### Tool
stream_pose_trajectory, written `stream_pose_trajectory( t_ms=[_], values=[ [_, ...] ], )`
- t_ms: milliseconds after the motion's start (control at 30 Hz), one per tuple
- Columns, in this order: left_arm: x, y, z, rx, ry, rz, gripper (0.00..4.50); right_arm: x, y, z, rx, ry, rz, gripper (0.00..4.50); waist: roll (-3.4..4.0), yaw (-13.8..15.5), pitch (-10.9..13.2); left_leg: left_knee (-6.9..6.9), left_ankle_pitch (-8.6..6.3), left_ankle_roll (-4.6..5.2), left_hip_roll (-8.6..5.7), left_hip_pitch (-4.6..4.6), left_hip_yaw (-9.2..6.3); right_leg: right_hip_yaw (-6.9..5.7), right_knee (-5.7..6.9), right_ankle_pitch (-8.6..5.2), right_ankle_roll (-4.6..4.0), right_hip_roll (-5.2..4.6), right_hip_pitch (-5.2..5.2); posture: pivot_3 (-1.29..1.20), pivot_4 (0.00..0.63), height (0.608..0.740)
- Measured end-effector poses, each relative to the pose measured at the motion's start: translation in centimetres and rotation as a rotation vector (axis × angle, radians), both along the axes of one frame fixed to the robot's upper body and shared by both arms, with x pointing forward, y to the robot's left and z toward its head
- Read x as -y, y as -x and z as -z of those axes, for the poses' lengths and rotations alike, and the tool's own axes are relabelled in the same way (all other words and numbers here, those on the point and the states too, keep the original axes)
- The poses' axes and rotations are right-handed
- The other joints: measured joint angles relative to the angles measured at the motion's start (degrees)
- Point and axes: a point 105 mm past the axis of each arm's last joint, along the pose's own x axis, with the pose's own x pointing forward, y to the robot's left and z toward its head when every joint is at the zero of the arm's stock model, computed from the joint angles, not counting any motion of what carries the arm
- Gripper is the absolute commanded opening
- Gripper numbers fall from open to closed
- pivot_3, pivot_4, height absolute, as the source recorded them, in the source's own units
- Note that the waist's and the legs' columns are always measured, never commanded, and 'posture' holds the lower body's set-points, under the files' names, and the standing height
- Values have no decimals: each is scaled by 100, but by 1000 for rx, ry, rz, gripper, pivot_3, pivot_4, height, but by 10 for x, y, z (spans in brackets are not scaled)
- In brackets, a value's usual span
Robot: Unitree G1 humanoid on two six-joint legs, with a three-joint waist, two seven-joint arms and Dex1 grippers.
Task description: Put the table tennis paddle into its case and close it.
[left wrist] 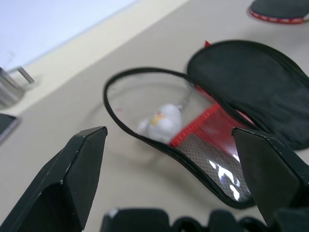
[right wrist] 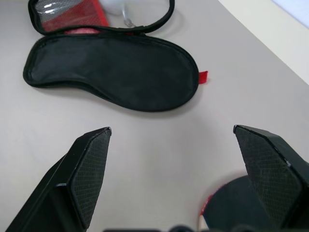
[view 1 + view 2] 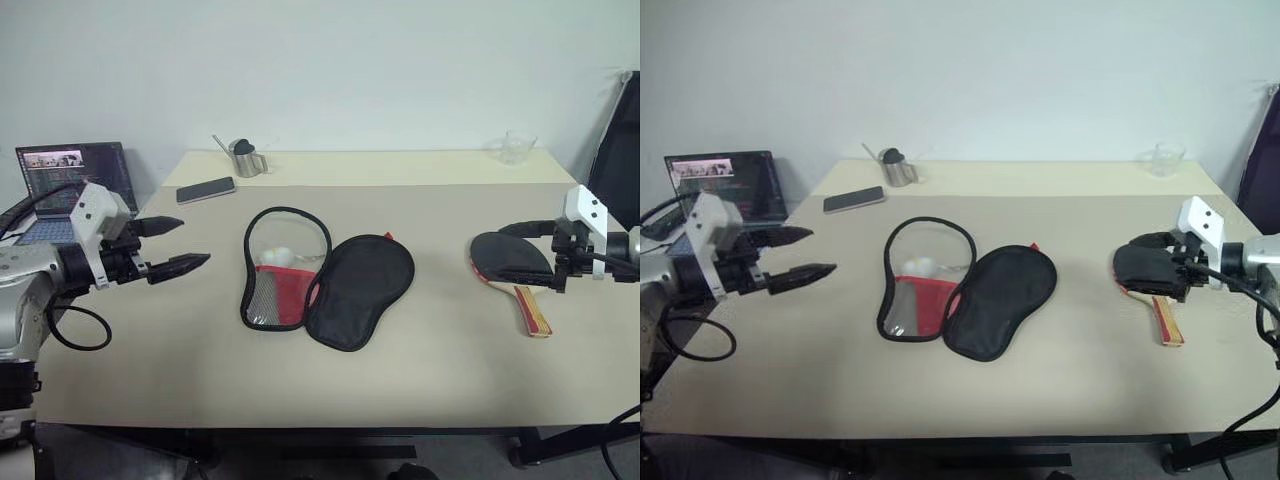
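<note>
Black paddle face partly behind open right hand; left hand open.

Bright even light, soft shadows, glare on the case mesh, left wrist view blurred

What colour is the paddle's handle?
The paddle's handle is wooden with red stripes, best seen in the left eye view.

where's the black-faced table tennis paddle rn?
Head views: the black-faced table tennis paddle lies flat on the beige table's right side, by the right pincer, apart from the open black case.
</note>
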Motion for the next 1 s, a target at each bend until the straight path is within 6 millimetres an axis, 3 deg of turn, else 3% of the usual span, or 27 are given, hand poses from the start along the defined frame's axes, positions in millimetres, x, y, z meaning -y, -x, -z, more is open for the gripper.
stream_pose_trajectory(
  t_ms=[133, 233, 367, 533, 633, 800, 900, 1000],
  values=[
    [-8, 0, -5, 14, -23, -29, 4500, -13, -6, 2, 27, -49, -34, 4460, -3, -2, 1, 1, 0, 0, 0, 4, 2, 2, 1, 0, 0, 1, 2, 0, 150, 740],
    [-7, -2, -19, 54, -20, -32, 4500, -27, -18, 5, 57, -86, -51, 4460, -7, 4, 3, 3, 0, 0, 0, 2, 0, 0, 2, 1, 0, 2, 1, 0, 150, 740],
    [-7, 1, -38, 91, -24, -27, 4500, -29, -23, 1, 85, -92, -55, 4460, -8, 9, 4, -1, -3, -1, -2, -1, 1, 0, -6, 0, 1, 1, -1, 0, 150, 740],
    [-9, -1, -19, 35, -4, -32, 4500, -20, -19, 12, 37, -70, -34, 4460, -8, 15, 4, 3, -4, 0, -2, -4, 0, 0, -5, 0, 1, 1, -1, 0, 150, 740],
    [-4, -9, -4, 1, 38, -25, 4500, -12, -17, 8, 33, -46, -13, 4460, -8, 16, 4, 5, -4, 0, -1, -1, 0, 0, 2, 0, 1, 3, 0, 0, 150, 740],
    [12, -40, 33, -63, 40, -78, 4500, 6, -11, 6, -15, -15, 26, 4460, -15, 36, 2, 11, -4, 1, -2, 1, 3, 2, 2, 2, 3, 8, 5, 0, 150, 740],
    [28, -46, 42, -99, 31, -42, 4500, 16, -12, 10, -49, -27, 61, 4460, -27, 26, 9, 12, -4, 1, -2, -4, 4, 4, 0, 3, 3, 8, 0, 0, 150, 740],
    [32, -48, 42, -112, 22, -21, 4500, 20, -14, 13, -65, -32, 78, 4460, -26, -28, 8, 5, -4, 0, 2, -3, 13, 14, 2, 2, 3, 8, -9, 0, 150, 740]
  ],
)
